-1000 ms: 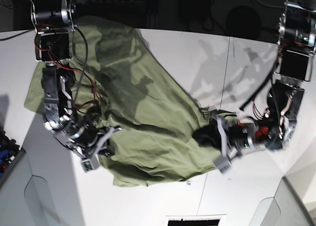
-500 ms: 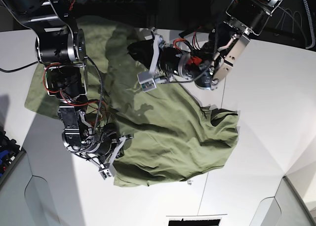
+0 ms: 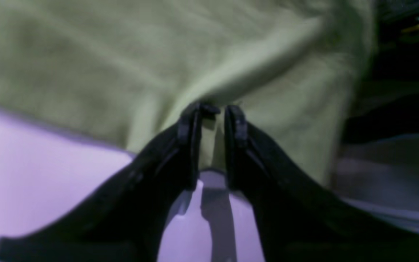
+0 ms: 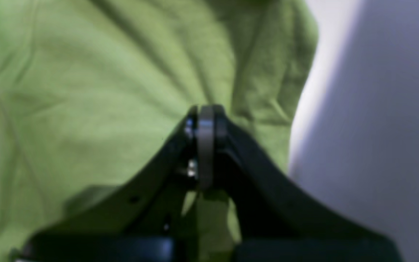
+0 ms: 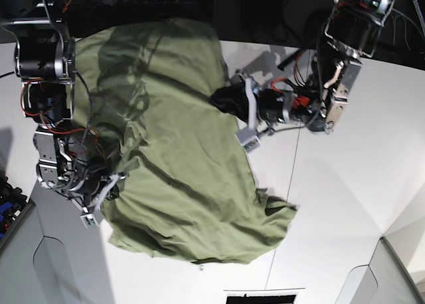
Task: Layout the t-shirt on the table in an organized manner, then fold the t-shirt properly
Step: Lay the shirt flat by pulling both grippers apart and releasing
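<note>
- My left gripper (image 3: 212, 109) has its black fingers drawn close together over a raised ridge of the olive-green soft fabric t-shirt (image 3: 151, 65); a thin strip of cloth shows in the narrow slot between them, but it lies beyond them and I am not pinching the fabric.
- In the base view that left gripper (image 5: 240, 111) sits at the shirt's right-hand edge, over the large flat matte white table (image 5: 345, 178), near the thin dark seam line (image 5: 292, 171) that runs across it.
- My right gripper (image 4: 205, 112) has its fingers pressed tightly together, tips meeting. It lies against the green cloth (image 4: 86, 91) near its border; whether any cloth is caught between the tips I cannot tell, as the view is blurred.
- In the base view my right gripper (image 5: 99, 196) is at the shirt's left lower side.
- The t-shirt (image 5: 172, 151) lies spread but rumpled across the table, running from the far edge at top down to a crumpled corner at lower right, with many creases.
</note>
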`<state>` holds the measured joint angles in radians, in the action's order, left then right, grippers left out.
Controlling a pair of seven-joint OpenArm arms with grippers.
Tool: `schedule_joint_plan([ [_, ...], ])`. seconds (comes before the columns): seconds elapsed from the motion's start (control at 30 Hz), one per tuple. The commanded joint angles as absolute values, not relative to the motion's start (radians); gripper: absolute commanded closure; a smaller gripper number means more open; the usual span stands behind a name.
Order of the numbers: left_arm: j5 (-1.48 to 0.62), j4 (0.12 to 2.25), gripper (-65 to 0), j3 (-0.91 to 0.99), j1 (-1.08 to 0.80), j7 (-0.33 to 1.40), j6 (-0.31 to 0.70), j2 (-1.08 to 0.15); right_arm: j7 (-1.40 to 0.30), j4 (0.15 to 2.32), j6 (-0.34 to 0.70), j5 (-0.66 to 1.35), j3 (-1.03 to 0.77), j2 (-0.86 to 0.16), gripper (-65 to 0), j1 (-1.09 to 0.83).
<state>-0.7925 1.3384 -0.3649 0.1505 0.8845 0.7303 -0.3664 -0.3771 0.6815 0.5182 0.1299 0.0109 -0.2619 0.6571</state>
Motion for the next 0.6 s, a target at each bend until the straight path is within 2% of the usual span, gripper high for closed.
schedule_joint_plan([
  [0.0, -0.718, 1.317, -16.1, -0.350, 0.195, 0.910, 0.698, -0.408, -0.377, 0.703, 0.532, 0.151, 0.009, -0.279, 0.0, 0.673],
  [0.2, -0.646, 1.131, -16.1, -0.350, 0.402, 0.854, 0.698, -0.464, -0.485, 0.815, 0.539, 0.254, 0.009, -0.300, 0.0, 0.549],
  [0.43, -0.539, 0.909, -16.1, -0.350, 0.612, 0.743, 0.665, -0.463, -0.591, 1.104, 0.539, 0.385, 0.009, -0.295, 0.0, 0.329],
  [0.57, -0.518, 0.849, -16.1, -0.350, 0.683, 0.724, 0.662, -0.465, -0.595, 1.263, 0.538, 0.400, 0.009, -0.274, 0.0, 0.225],
])
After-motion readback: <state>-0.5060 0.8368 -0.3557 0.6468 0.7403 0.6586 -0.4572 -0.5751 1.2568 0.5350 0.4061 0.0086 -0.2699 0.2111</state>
